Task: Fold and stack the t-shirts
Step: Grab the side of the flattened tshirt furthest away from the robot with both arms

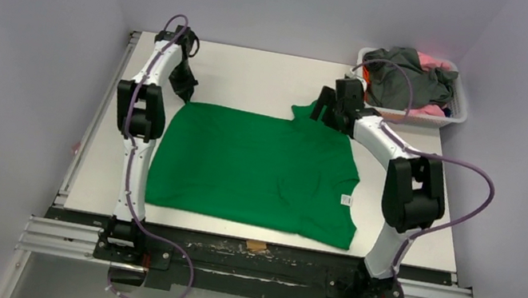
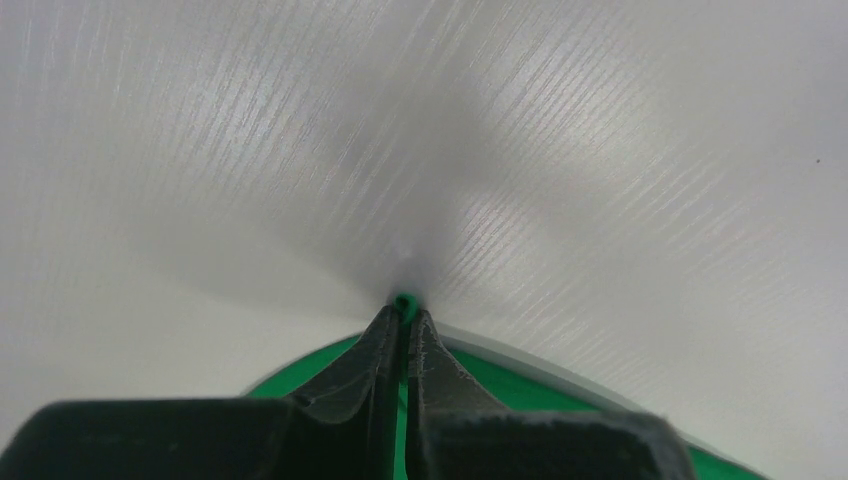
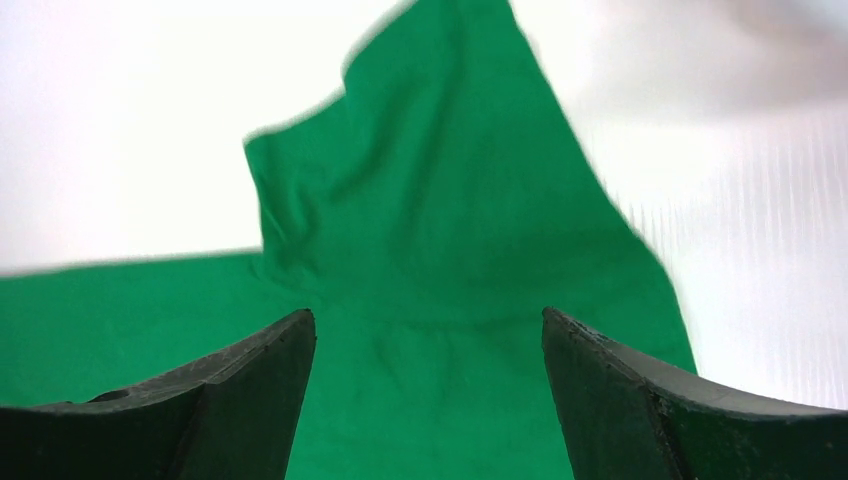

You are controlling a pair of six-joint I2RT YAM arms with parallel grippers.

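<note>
A robotics lab test cell: plain pale walls [image 1: 20, 35] box in a white table [image 1: 258, 67] with a green t-shirt [image 1: 257, 168] spread on it. Two cabled arms [image 1: 142, 108] are bolted to a metal rail [image 1: 249, 270] at its near edge.

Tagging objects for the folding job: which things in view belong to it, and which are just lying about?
Job: green t-shirt, spread flat; grey and pink shirts, heaped in the white basket; left gripper, shut on the green t-shirt's edge; right gripper, open over its sleeve.
Lying about: white basket; table; brown scrap at the table's near edge.
</note>
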